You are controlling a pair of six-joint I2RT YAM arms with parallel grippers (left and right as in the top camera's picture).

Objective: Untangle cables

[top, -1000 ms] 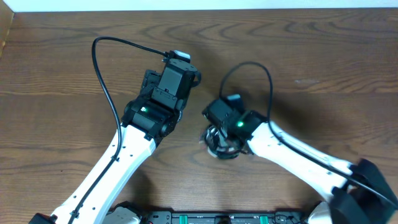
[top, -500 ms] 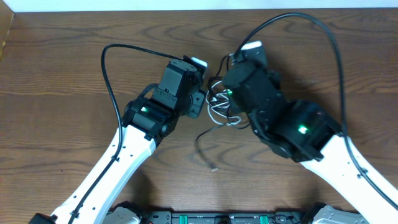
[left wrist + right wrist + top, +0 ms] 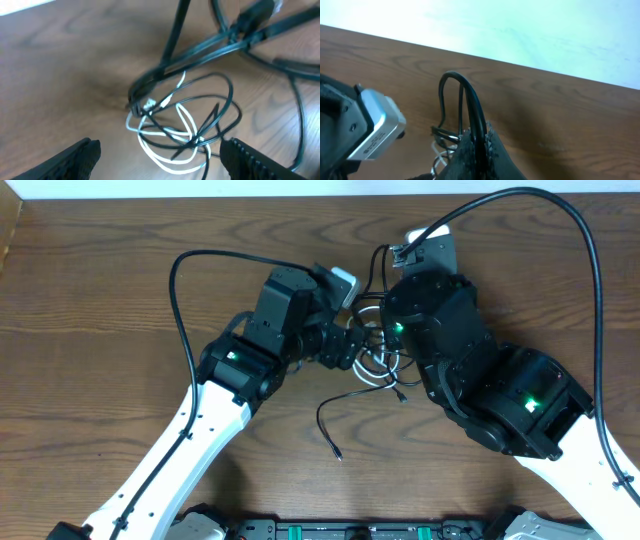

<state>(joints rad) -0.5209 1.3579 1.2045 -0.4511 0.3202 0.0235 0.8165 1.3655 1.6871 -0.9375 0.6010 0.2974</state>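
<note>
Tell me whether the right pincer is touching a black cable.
Touching. The right wrist view shows the right pincer shut on the black cable, its loop standing up out of the grip.

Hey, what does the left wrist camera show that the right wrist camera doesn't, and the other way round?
Only the left wrist view: the whole knot of white cable and thin black cables hanging in the air, framed by the left gripper, its jaws wide apart and gripping nothing.

Only the right wrist view: the right gripper shut on a black cable loop that stands up from it, the left arm's silver camera housing, and the pale surface beyond the table's far edge.

Both: the wooden table and some white and black cable.
</note>
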